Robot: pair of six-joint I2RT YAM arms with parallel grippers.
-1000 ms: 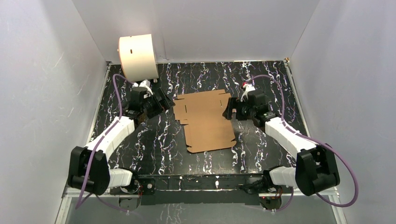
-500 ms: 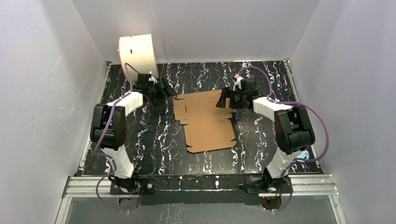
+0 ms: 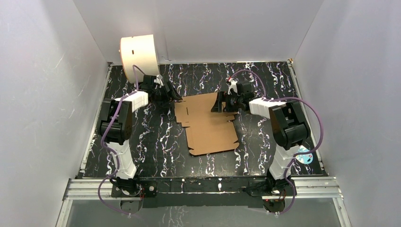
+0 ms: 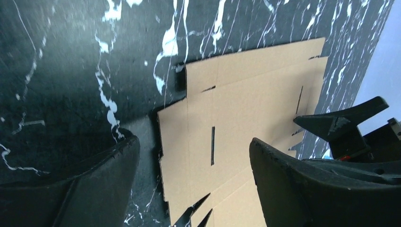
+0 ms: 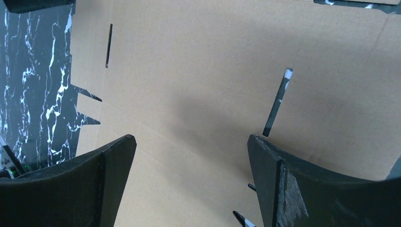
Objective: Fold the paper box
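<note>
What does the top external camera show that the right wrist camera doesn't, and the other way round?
Only the top external view shows the paper box's whole outline lying flat, the cream drum at the far left corner, both arms, and the left tool by the box's far left corner. Only the right wrist view shows that the right tool is open above the cardboard, with a narrow slot close up near one finger. Both show the unfolded box on the black marbled table.
</note>
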